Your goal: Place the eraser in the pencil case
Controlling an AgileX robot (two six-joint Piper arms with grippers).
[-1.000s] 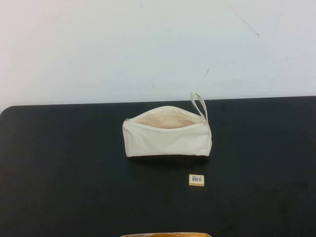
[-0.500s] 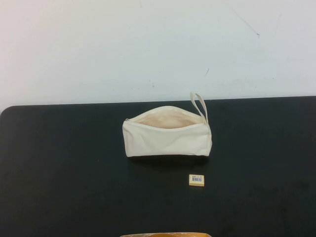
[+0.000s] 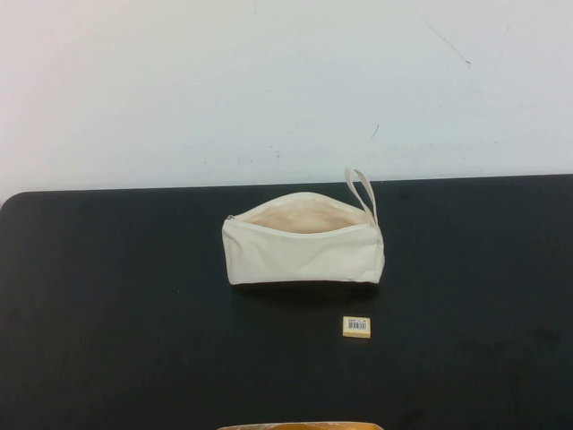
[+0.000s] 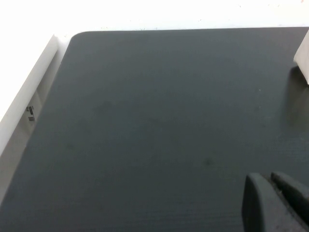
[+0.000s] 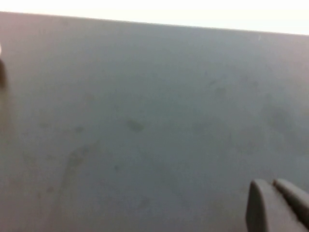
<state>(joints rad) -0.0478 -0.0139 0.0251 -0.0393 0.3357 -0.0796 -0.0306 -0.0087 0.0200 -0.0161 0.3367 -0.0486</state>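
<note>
Nothing moved. Eraser [image 3: 356, 327] lower centre-right, just below open case [image 3: 303, 250]. Tiny, light, stiff: pinch the long sides. Left gripper [image 4: 275, 203] and right gripper [image 5: 277, 205] parked, clenched, empty.

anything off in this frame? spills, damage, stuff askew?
Nothing stands out. The pencil case sits upright and unzipped; the eraser lies flat on the table nearer the robot, apart from it. Left gripper and right gripper hover shut over bare mat.
</note>
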